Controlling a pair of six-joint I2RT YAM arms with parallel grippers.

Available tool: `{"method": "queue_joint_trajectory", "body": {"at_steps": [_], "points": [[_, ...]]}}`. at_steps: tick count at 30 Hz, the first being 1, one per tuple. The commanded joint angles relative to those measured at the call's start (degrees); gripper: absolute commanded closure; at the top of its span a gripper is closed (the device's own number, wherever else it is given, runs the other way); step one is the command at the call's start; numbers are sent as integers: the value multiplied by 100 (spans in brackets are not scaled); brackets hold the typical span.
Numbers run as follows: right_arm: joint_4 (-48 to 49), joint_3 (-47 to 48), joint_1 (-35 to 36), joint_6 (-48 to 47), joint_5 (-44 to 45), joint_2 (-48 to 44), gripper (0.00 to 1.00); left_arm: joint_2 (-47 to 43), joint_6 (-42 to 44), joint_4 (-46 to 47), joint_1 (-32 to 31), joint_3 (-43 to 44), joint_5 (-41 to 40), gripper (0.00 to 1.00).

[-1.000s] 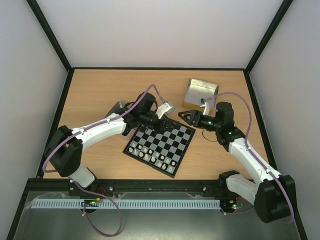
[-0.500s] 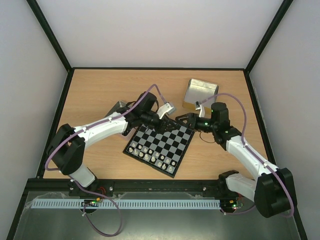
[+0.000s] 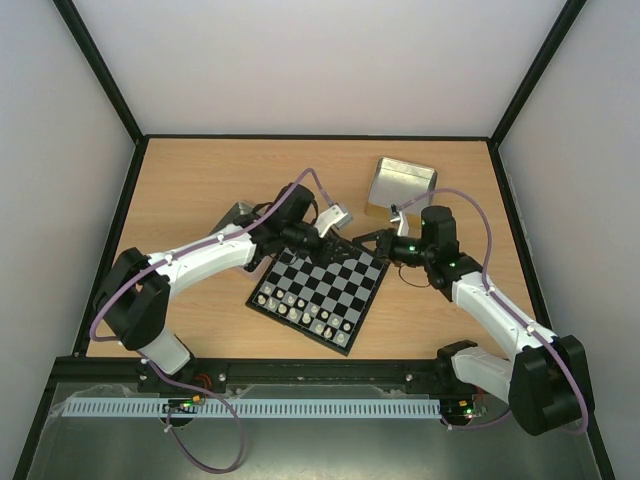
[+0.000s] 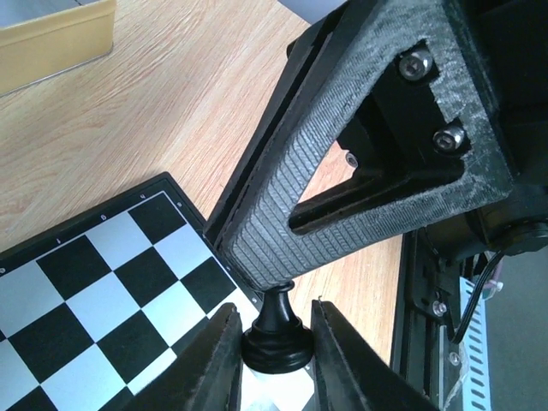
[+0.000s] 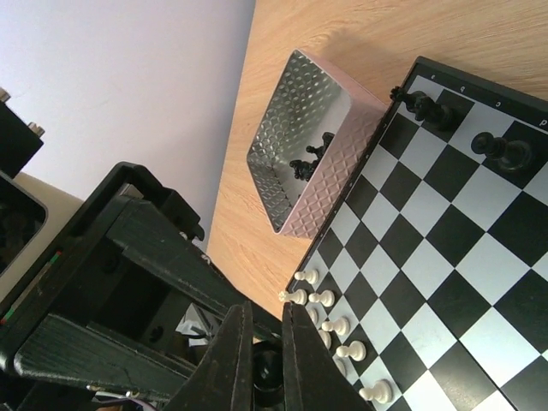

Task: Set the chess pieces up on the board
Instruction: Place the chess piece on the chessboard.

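Black little chess piece [image 4: 276, 330] was pinched low by the left gripper [image 4: 274, 315] and up top by the right gripper [image 5: 266, 318].

**Black, grey and wood grain everywhere**

And there's the board [image 3: 320, 288]: black and light-grey checks, thin black rim. White pieces [image 5: 341, 325] gleam pale against the squares, and one glossy black piece [image 4: 276, 334] shines. The left end effector [image 4: 274, 355] is dark, almost black; the right end effector [image 5: 265, 347] is black with fine ribbed lines. The tray [image 5: 295, 141] is silver and diamond-embossed. The table [image 3: 200, 190] is light wood grain, the arms [image 3: 200, 255] white and black, the cables [image 3: 240, 440] purple.
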Motion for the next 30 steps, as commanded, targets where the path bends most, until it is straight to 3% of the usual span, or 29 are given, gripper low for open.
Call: {"method": "queue_joint_trajectory", "body": {"at_steps": [1,7,14,18,22,30], "points": [[-133,136,102,-139,186,-24,98,8,-215,163,58,70,-309,67],[-1090,807,632,-1175,2458,253,98,-456,-878,454,457,-573,-1314,41],[-1246,1741,1601,-1808,4692,1421,98,-1622,-1967,363,1161,-1223,-3590,38],[-1311,2270,2128,-2282,5645,2223,98,-2025,-2442,163,1662,-1407,-4103,38],[-1189,2530,2353,-2735,6107,2864,98,-2211,-2578,161,2036,-1557,-3861,38],[-550,2543,2408,-3017,5914,3659,98,-2233,-2567,232,2107,-1674,-3777,39]]}}
